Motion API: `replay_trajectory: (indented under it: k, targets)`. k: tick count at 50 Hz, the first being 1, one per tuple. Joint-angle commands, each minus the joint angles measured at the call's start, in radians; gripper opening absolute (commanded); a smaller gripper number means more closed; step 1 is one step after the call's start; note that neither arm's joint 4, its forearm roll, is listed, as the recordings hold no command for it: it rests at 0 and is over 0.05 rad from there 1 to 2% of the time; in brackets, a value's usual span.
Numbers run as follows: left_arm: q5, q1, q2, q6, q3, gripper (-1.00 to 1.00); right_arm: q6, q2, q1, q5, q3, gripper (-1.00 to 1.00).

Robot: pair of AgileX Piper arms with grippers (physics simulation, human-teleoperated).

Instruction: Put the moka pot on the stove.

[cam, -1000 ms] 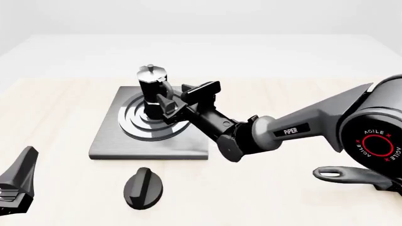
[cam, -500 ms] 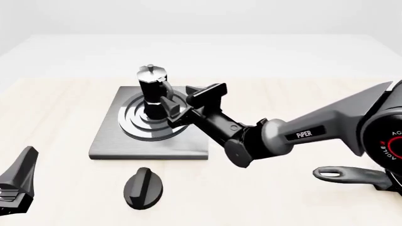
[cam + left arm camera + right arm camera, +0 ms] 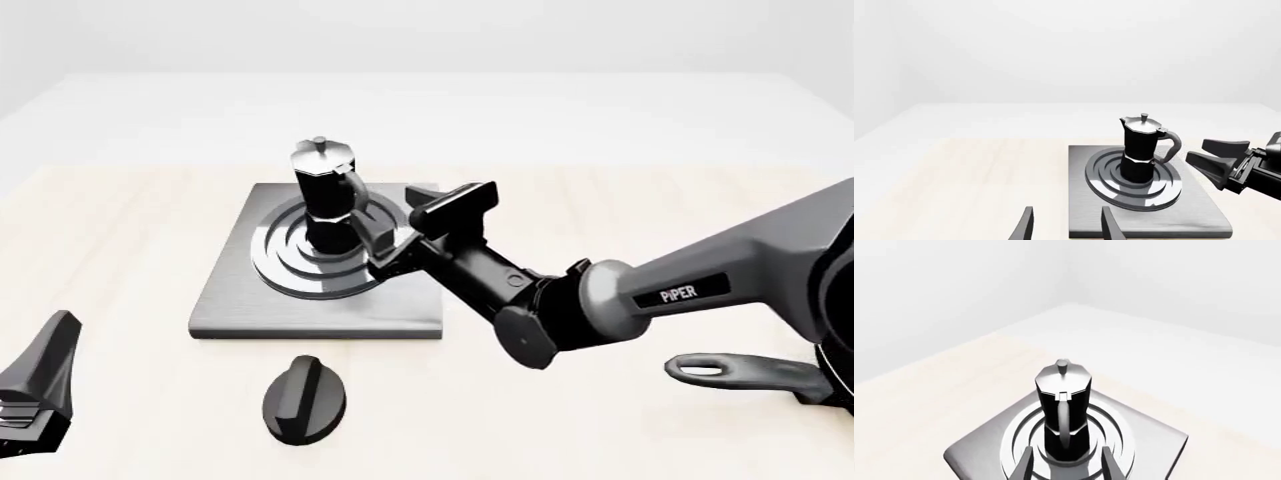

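Right pincer (image 3: 416, 222) is wide open, holding nothing, just beside the coffee pot (image 3: 324, 196). That pot stands upright on the stove (image 3: 227, 290).

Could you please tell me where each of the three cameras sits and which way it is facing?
Front view: above and behind the arms, facing forward and down at the stove; shows right gripper and left gripper.
Left wrist view: behind the left gripper's fingertips, facing the moka pot.
Right wrist view: behind the right gripper's fingertips, facing the pot's handle.
All three share pot and stove.
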Motion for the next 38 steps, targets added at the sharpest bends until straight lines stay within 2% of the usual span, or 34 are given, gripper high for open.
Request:
replay_trajectory:
  k: [1, 19, 38]
  targets:
    - [0.0, 0.0, 0.0, 0.0, 0.0, 1.0, -0.007, -0.035, -0.001, -0.016, 0.05, 1.0]
    - [0.0, 0.0, 0.0, 0.0, 0.0, 1.0, -0.017, -0.129, -0.048, -0.036, 0.151, 1.0]
    - [0.0, 0.0, 0.0, 0.0, 0.0, 1.0, -0.007, -0.148, -0.122, -0.082, 0.216, 1.0]
